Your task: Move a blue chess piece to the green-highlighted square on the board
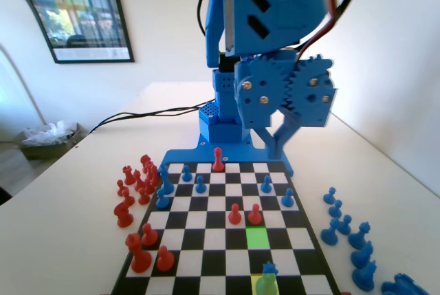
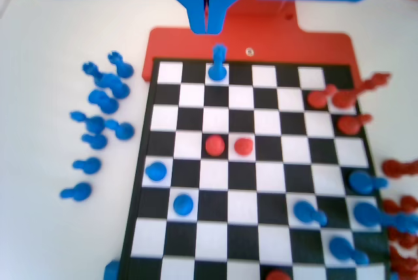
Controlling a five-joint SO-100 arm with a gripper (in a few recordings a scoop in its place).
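Wrist view: gripper (image 2: 206,24) pressed together (empty); fixed view crops the blue chess piece (image 1: 269,267).

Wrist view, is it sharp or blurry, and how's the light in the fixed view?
Wrist view: soft overall, the end effector blurred at top, the board fuzzy. Fixed view: bright wash on the right wall, the blue chess piece slightly hazy on its yellow-green square.

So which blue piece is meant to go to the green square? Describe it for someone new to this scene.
In the fixed view, find the board and follow its nearest row to the paler yellow-green square. The blue chess piece stands on it, two squares nearer than the green-highlighted square. Its jagged crown top differs from the round-headed blue pawns far up the board.
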